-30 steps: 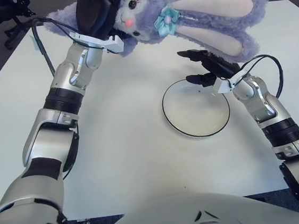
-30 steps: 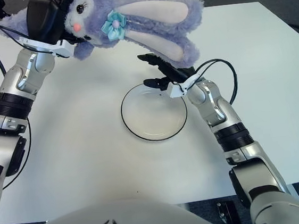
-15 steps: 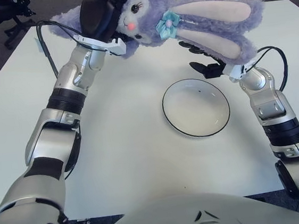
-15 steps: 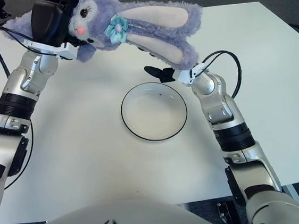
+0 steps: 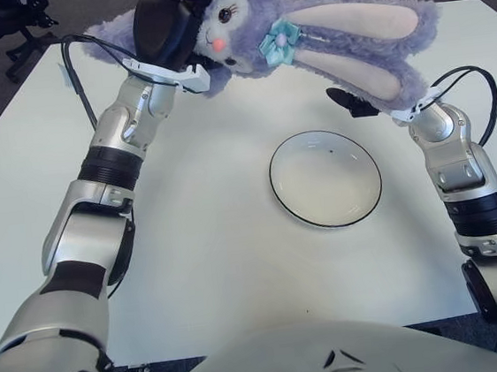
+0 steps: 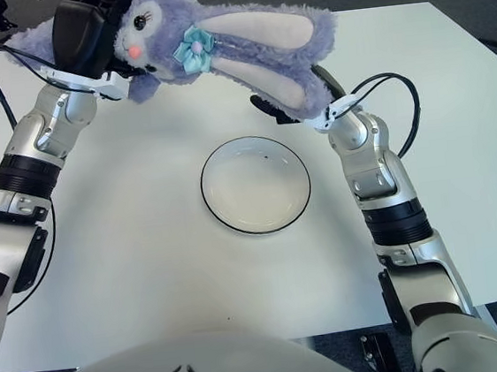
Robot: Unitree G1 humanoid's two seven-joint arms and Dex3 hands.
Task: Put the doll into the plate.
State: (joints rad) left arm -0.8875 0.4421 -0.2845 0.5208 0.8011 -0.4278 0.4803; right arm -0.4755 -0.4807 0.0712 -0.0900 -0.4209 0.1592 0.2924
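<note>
A purple plush rabbit doll [image 5: 304, 34] with a teal bow hangs in the air over the table's far side, its long ears stretching right. My left hand [image 5: 164, 21] is shut on the doll's head from the left. A white plate with a dark rim [image 5: 272, 179] lies on the table below and slightly right of centre, with nothing in it. My right hand [image 5: 353, 102] is raised just beyond the plate's far right edge, under the tip of the lower ear. Its dark fingers [image 6: 267, 107] are spread and partly hidden by the ear.
The white table [image 5: 219, 242] spreads wide around the plate. An office chair [image 5: 0, 21] stands on the dark floor past the far left corner. The robot's grey torso [image 5: 337, 354] fills the bottom edge.
My right hand has risen from over the plate's far rim, up and rightward to the doll's lower ear. The doll and my left hand stayed nearly in place.
</note>
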